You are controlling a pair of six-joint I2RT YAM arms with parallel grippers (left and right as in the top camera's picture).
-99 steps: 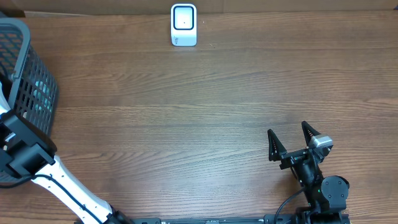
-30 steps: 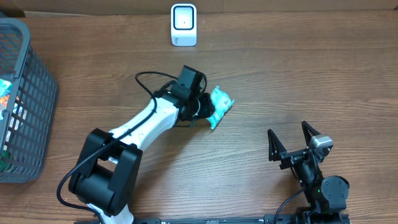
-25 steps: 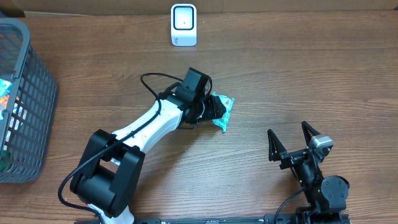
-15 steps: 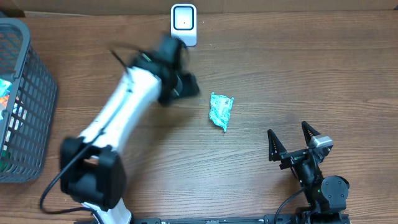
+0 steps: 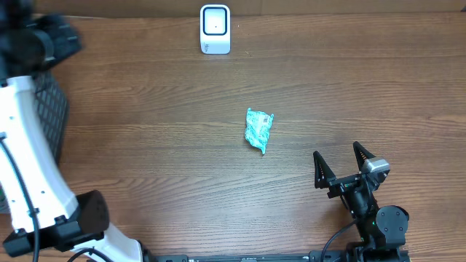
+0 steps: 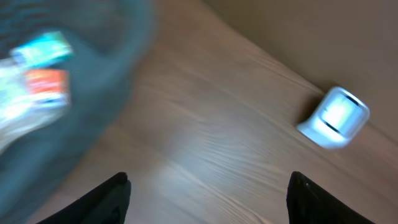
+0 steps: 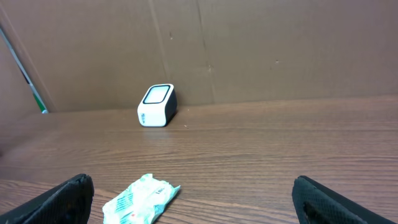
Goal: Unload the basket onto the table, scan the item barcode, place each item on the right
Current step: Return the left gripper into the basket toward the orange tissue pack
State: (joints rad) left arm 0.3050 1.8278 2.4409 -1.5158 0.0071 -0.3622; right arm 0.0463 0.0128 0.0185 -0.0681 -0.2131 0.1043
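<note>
You've dropped the teal packet (image 5: 258, 129) before the scanner (image 5: 215, 29) (jaws now parted) and swung the left gripper (image 6: 209, 188) far to its left.

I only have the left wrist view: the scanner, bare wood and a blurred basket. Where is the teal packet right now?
Observer: The teal packet lies on the table, roughly mid-table, between the scanner and the right gripper. Nothing holds it.
Operator: Is the right arm on it?
Observer: No. The right gripper sits apart from the packet, jaws wide open and empty.
Operator: Can you read a barcode on it?
Observer: No. In the overhead and right wrist views the packet looks crumpled and shows no readable barcode.
</note>
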